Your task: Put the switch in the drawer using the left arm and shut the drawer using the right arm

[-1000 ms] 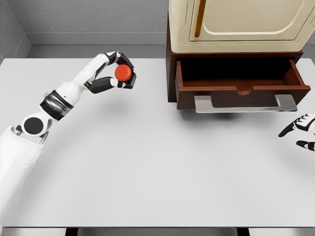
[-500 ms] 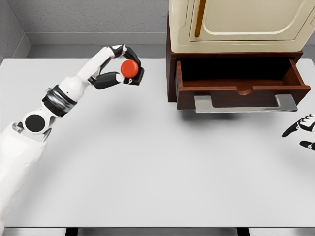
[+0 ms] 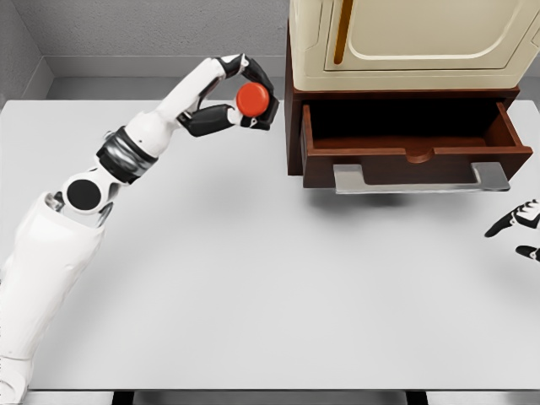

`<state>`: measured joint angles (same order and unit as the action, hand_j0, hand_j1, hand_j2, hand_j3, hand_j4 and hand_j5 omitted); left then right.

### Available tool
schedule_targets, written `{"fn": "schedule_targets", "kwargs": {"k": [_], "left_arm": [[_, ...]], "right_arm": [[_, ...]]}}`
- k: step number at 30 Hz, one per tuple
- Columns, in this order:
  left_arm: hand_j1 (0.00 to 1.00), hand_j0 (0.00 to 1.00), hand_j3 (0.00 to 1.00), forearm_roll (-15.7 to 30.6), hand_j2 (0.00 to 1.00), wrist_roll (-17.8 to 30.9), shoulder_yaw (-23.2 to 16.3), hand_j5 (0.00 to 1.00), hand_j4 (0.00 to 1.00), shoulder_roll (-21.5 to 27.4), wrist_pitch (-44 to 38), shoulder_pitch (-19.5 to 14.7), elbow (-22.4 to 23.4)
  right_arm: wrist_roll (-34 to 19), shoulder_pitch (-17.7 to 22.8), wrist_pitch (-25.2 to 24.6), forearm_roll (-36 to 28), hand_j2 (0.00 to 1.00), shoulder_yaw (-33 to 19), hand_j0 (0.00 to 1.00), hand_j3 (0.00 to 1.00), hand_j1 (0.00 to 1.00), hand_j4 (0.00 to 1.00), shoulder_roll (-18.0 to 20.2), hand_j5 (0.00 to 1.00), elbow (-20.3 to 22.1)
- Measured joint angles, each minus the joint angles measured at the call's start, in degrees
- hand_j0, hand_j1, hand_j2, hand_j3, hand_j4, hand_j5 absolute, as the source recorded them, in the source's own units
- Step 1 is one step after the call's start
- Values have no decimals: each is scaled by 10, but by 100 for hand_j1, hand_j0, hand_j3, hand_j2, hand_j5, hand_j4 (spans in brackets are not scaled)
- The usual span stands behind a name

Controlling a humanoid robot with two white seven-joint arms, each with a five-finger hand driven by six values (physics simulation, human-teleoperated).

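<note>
The white table fills most of the frame. At the upper right, the brown drawer sits open. My left hand, upper middle, pinches the red switch just left of the drawer. My right hand, right edge, has loose, empty fingers.

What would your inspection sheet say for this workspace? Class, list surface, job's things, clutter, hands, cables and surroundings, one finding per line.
Surface: white table, flat and evenly lit.
Job's things: red switch held above the table, just left of the cabinet; wooden drawer pulled open, nothing seen inside it, metal handle on its front.
Clutter: nothing seen.
Hands: left hand closed around the switch; right hand at the right edge, only partly in view, fingers spread, holding nothing.
Cables: nothing seen.
Surroundings: cream cabinet above the drawer, grey wall behind the table.
</note>
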<state>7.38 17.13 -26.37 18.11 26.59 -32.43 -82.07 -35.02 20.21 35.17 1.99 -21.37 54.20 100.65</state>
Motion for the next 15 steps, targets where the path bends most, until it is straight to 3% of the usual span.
{"fn": "schedule_targets", "kwargs": {"k": [6, 15], "left_arm": [[32, 32, 32, -22, 32, 1, -7, 32, 32, -24, -8, -11, 5], [32, 32, 32, -97, 32, 0, -8, 32, 32, -72, -31, -30, 5]], "right_arm": [[0, 9, 0, 0, 64, -4, 64, 64, 64, 64, 0, 64, 0], [0, 14, 0, 0, 64, -9, 64, 64, 64, 64, 0, 64, 0]]}}
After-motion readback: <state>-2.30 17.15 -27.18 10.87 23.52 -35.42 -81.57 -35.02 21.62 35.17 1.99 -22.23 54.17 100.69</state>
